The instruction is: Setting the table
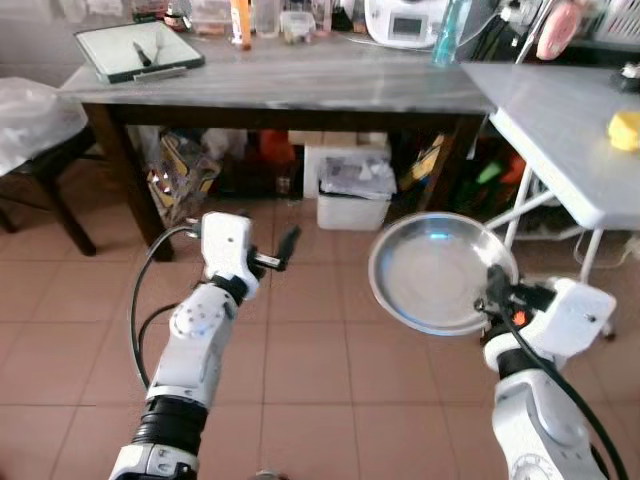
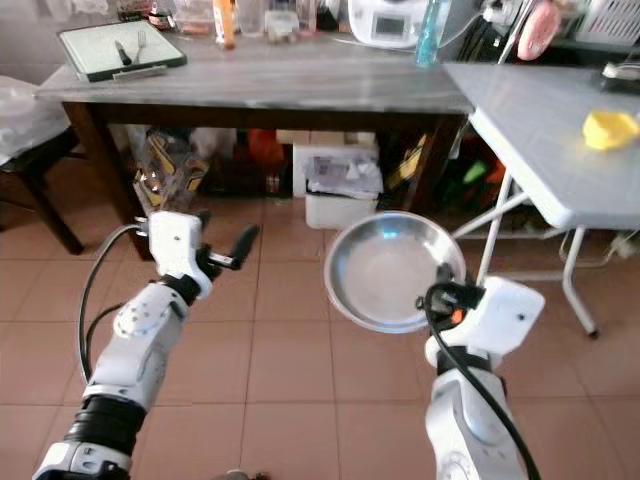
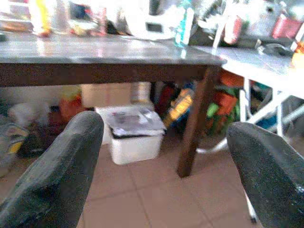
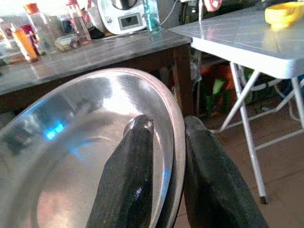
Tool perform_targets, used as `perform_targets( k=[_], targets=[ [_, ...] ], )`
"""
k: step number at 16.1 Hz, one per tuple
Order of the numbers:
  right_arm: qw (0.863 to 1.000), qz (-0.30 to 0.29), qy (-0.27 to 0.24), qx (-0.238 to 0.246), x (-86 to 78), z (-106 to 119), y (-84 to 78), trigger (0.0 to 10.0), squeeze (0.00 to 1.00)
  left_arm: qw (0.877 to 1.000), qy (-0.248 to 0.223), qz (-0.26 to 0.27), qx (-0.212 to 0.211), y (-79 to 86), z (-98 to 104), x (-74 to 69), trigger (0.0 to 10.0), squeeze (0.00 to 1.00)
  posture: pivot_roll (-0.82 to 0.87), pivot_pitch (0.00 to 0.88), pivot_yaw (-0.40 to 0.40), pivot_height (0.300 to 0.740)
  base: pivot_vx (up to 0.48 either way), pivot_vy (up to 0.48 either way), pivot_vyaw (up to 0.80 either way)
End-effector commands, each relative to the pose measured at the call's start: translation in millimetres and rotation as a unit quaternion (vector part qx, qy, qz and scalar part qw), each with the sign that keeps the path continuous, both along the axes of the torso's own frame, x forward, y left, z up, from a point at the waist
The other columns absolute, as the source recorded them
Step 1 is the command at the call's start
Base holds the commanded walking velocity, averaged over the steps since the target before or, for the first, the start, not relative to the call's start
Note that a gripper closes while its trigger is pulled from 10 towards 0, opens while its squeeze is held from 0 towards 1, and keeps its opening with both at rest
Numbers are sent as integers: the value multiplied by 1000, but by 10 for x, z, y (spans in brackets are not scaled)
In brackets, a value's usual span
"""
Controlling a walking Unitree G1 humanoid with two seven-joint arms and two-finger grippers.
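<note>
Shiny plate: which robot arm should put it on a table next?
Probably the right. The right gripper already pinches the rim of the metal plate, nearest the white folding table. The left gripper is open and holds nothing.

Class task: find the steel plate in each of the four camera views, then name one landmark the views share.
Left eye view: plate, lower right of centre, rim pinched by the right tool.
Right eye view: plate, just right of centre.
Left wrist view: not in it; the open left tool frames the floor.
Right wrist view: plate, close up, rim between the fingers.
Shared landmark: the dark table.
</note>
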State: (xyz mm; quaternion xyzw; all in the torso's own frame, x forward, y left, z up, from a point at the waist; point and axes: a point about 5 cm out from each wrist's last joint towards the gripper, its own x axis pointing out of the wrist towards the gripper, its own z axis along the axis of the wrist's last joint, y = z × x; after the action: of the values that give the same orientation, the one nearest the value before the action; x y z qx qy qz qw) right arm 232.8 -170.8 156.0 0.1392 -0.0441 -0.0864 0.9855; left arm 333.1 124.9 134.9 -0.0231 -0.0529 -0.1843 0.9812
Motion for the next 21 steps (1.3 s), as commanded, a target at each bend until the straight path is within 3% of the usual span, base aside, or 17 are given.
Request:
perform_targets(
  k=[1,21],
  targets=[
    [1000,-5,-9,-5,-17,33,-30,10000,0,1000,-8,-7,-3,-30,42,1,10000,0,49,105,-42,740,382,0,0],
    [1000,3,-20,-16,28,86,-14,10000,0,1000,-7,-19,-6,-122,36,-21,10000,0,47,103,-43,740,406,0,0]
  ],
)
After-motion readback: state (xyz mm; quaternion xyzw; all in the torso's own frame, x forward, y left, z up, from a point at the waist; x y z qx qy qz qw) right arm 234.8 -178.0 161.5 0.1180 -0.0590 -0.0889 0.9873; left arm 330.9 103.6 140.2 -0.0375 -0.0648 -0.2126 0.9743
